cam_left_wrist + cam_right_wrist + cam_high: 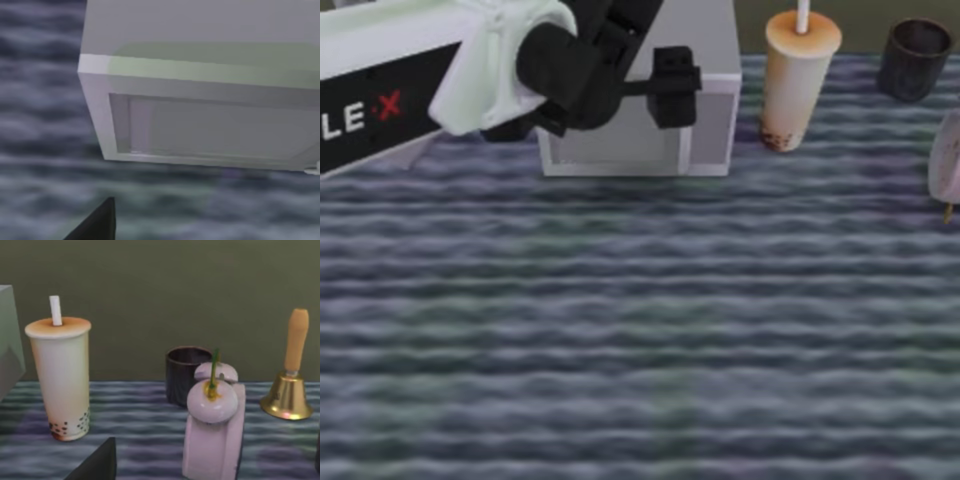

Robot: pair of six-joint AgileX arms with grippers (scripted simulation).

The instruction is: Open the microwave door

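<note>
The light-grey microwave (705, 40) stands at the table's back, in the centre. Its door (612, 150) lies flush with the front, and the control panel strip (712, 128) is to the door's right. My left arm reaches in from the left, and its black gripper (676, 86) hovers over the microwave's front top edge, touching nothing. The left wrist view shows the windowed door (215, 127) and one dark fingertip (102, 222) with nothing near it. My right gripper (165, 475) is outside the top view; only one fingertip (100, 462) shows, and it holds nothing.
A tall orange-beige cup with a straw (798, 85) stands just right of the microwave. Farther right is a dark cup (915, 58). A pale pink object (945, 165) sits at the right edge. A brass bell with a wooden handle (289, 390) stands beyond it.
</note>
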